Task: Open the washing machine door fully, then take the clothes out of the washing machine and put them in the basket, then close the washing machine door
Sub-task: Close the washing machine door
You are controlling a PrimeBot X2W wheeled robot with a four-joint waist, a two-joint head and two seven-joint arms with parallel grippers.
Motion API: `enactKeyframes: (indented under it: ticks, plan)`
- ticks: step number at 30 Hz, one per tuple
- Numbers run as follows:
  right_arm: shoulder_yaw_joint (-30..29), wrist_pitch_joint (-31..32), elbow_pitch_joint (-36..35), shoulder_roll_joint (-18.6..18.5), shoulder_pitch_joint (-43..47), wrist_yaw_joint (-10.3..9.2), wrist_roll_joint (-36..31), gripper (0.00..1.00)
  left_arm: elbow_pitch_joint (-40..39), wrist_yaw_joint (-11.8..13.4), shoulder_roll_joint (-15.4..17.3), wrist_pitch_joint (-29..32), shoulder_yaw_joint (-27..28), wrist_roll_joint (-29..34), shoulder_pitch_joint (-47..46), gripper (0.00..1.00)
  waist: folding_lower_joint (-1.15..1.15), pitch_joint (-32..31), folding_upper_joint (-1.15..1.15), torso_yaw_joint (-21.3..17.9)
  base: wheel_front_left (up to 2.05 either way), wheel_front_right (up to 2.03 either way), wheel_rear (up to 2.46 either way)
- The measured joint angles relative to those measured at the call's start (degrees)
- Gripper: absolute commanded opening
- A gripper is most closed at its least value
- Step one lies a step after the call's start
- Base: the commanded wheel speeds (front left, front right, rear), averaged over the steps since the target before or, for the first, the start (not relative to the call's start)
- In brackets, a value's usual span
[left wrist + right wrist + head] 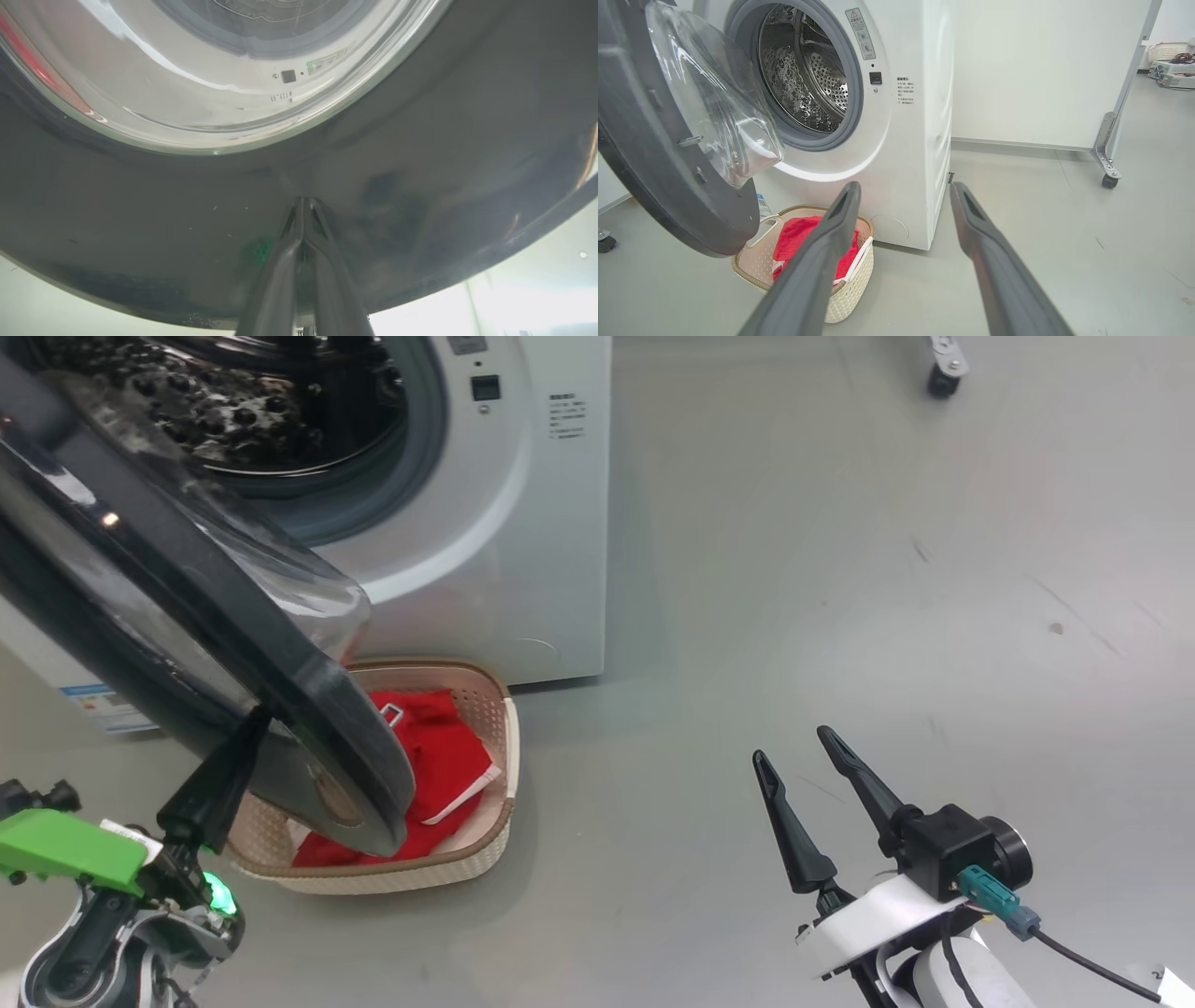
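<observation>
While the closed left pincer point(303, 203) touched the round black-rimmed glass door point(233, 625) at lower left, red clothes point(439, 756) lay in the cream perforated basket point(509, 747); the right pincer point(791, 744) gaped, empty.

- left tool point(303, 203): dark tapered fingers, bright green housing point(56, 845), small green light point(220, 892)
- right tool point(791, 745): long black fingers, white forearm point(873, 919), teal plug point(991, 893), black cable point(1092, 967)

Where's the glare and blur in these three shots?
Left wrist view: blown-out white lower right, left pincer soft-focused against the washing machine door. Head view: reflections streak that door's glass. Right wrist view: right pincer blurred up close, background sharp.
</observation>
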Motion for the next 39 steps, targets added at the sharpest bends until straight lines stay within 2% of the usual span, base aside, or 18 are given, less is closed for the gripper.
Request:
enactKeyframes:
  ticks: [9, 19, 23, 31, 39]
  plan:
    - [-0.01, 0.00, -0.29, 0.03, -0.17, 0.00, 0.22, 1.00, 3.55, -0.07, -0.26, -6.77, 1.37, 2.77, -3.55, 0.00, 0.00, 1.01, 0.00, -5.18, 0.00, 0.00, 0.00]
    - [0.14, 0.00, -0.68, 0.10, -0.20, -0.03, 0.97, 1.00, 6.50, -0.09, -0.65, -12.20, 1.02, 4.19, -7.81, 0.00, 0.00, 1.95, 0.00, -9.32, 0.00, 0.00, 0.00]
    - [-0.05, 0.00, -0.79, 0.18, -0.18, -0.46, 1.43, 1.00, 8.08, -0.87, -0.70, -14.54, 0.99, 5.69, -9.20, 0.00, 0.00, 2.20, 0.00, -10.71, 0.00, 0.00, 0.00]
    - [-0.62, 0.00, -0.70, 0.25, 0.44, -0.88, 1.45, 1.00, 12.04, -1.53, -0.77, -18.44, -0.11, 6.24, -11.71, 0.00, 0.00, 1.76, 0.00, -12.48, 0.00, 0.00, 0.00]
    - [-2.35, 0.00, -1.07, 0.27, 1.02, -1.43, 1.45, 1.00, 15.18, -2.47, -0.99, -19.75, -3.35, 6.24, -13.16, 0.00, 0.00, 0.76, 0.00, -12.12, 0.00, 0.00, 0.00]
